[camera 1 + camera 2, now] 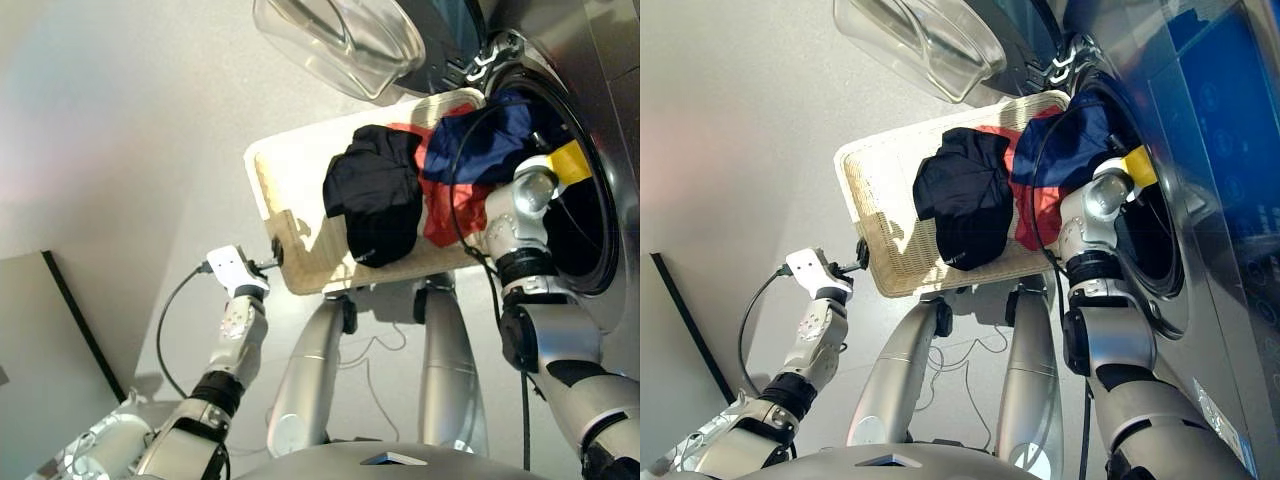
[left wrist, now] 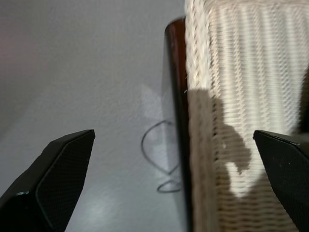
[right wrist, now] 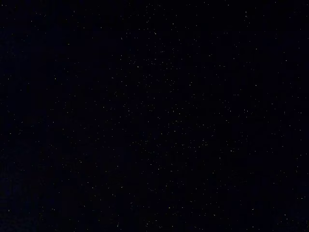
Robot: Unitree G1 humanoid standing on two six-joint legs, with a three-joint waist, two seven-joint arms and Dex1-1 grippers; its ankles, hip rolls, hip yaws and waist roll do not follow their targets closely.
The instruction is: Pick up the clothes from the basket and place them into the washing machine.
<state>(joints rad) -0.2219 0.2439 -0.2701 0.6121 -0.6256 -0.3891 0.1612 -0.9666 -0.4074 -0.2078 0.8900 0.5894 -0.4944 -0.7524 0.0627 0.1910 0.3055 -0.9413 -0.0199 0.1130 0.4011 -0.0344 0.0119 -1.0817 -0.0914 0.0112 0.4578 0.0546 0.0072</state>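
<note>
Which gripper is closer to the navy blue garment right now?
Right. The right gripper is up at the navy garment by the washing machine opening, its tips hidden. The left gripper sits open at the basket edge, across from it.

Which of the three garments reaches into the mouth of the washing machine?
The navy blue garment: it stretches from the basket into the drum mouth. The black garment and the coral red garment lie in the basket.
</note>
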